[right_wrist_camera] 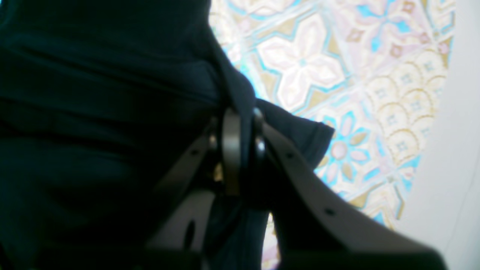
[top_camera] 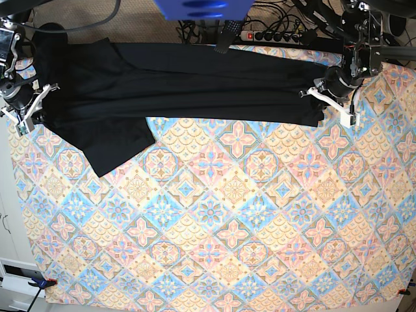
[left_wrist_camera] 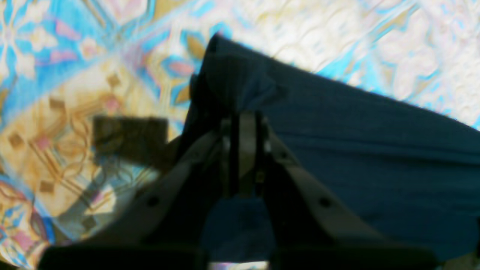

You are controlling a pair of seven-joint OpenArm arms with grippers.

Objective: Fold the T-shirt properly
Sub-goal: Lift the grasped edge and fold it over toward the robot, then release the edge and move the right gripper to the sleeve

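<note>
Black T-shirt [top_camera: 195, 81] lengthwise along far edge

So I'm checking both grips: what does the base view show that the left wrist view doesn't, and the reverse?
Only the base view shows the whole T-shirt stretched along the far edge of the tablecloth, the right gripper, and a power strip. Only the left wrist view shows cloth pinched between the left gripper's shut jaws. Both show that gripper, shirt and tablecloth.
</note>
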